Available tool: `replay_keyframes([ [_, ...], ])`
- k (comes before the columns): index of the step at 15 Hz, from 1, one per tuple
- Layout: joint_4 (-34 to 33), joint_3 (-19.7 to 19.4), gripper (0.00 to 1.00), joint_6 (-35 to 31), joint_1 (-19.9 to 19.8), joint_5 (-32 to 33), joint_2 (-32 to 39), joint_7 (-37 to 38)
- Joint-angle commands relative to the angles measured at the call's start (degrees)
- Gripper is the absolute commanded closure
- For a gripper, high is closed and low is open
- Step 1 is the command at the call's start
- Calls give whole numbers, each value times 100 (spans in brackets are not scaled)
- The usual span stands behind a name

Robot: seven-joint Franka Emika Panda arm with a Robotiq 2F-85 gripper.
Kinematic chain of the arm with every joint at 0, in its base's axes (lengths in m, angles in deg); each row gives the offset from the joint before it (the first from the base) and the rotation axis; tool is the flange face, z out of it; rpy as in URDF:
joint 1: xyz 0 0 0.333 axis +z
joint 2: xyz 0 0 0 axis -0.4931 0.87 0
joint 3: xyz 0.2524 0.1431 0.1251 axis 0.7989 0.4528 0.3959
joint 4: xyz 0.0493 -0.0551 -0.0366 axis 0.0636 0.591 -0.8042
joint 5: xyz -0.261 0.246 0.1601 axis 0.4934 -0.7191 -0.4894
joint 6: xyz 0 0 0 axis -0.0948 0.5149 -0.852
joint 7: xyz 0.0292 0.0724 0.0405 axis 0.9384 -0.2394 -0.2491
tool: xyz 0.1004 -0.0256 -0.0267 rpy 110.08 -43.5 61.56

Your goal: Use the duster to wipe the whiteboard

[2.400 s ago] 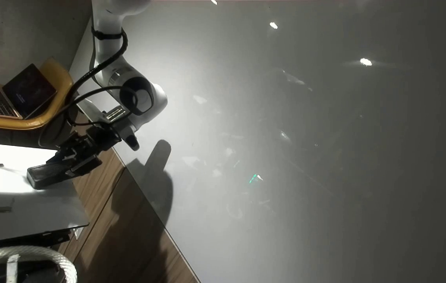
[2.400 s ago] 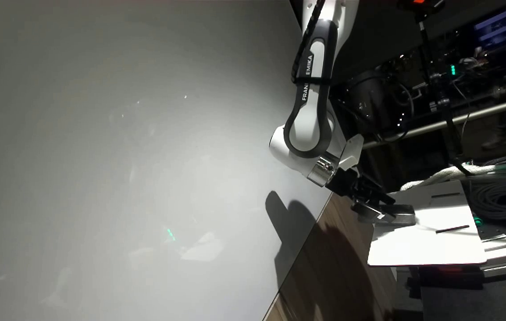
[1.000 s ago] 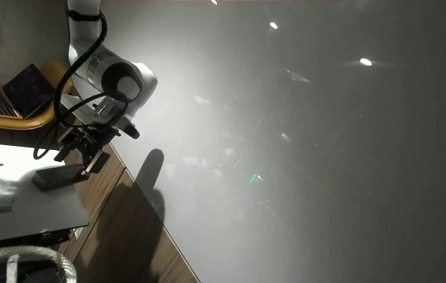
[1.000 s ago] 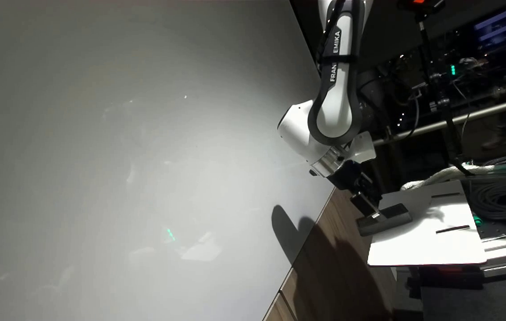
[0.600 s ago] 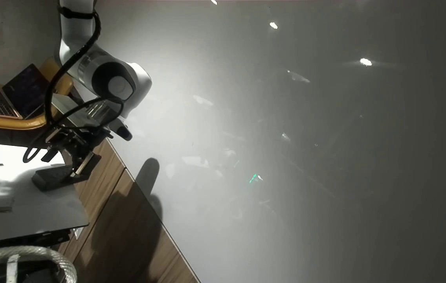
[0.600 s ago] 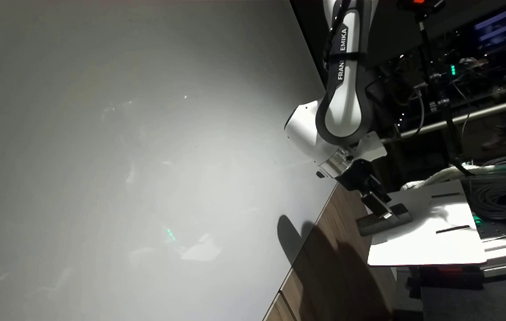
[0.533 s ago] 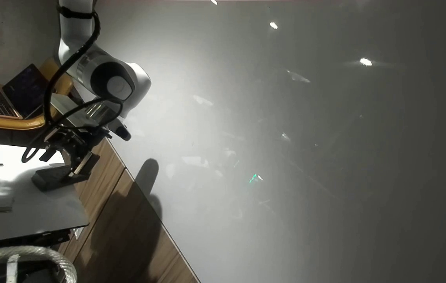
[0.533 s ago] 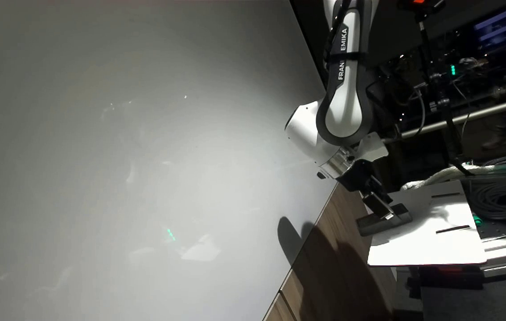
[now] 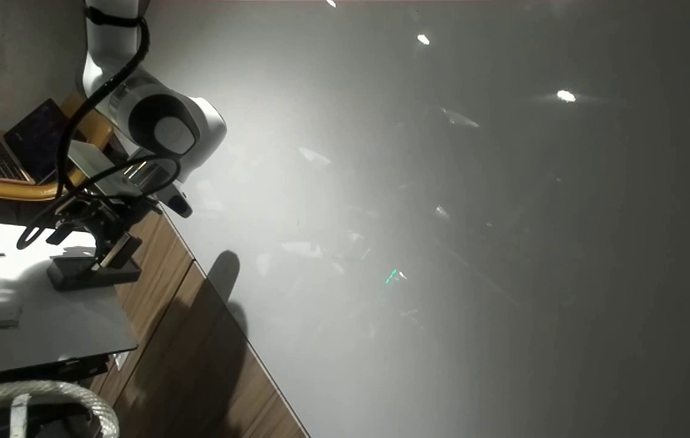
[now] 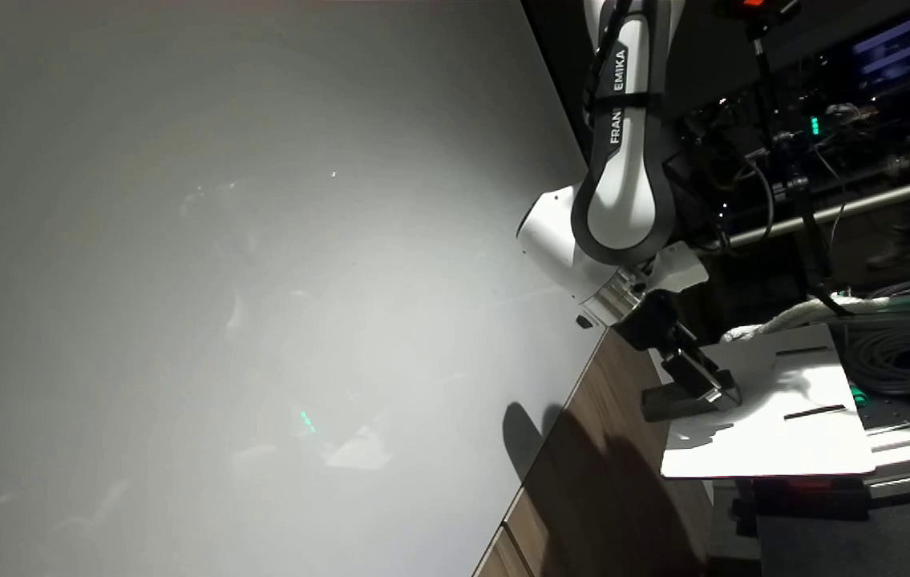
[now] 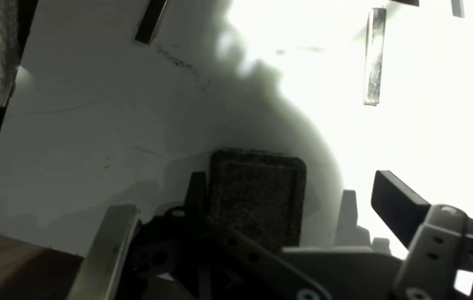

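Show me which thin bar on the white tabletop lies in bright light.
In an exterior view, the lower bar; the upper bar lies in grey shade.

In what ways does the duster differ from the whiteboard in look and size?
The duster is far smaller than the whiteboard. The duster looks dark, the whiteboard lighter grey. The duster is a block; the whiteboard is a flat panel with bright reflections. Both show straight edges.

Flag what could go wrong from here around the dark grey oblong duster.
The dark grey oblong duster appears to overhang the flat white tabletop in both exterior views; a nudge might tip it off.
The black two-fingered tool stands open close to it, so a slight sideways move could shove it.
The looped black cable beside the tool may snag.
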Motion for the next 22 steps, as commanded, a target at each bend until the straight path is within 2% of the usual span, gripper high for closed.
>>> replay_keyframes([
  [1,113,89,0,64,37,-178,-185,-121],
  [5,113,128,0,59,81,-146,-174,-71],
  [9,90,16,0,13,95,178,-235,139],
  [14,111,-70,0,54,98,841,-1090,307],
  [22,307,174,0,-1022,130,836,-2704,489],
])
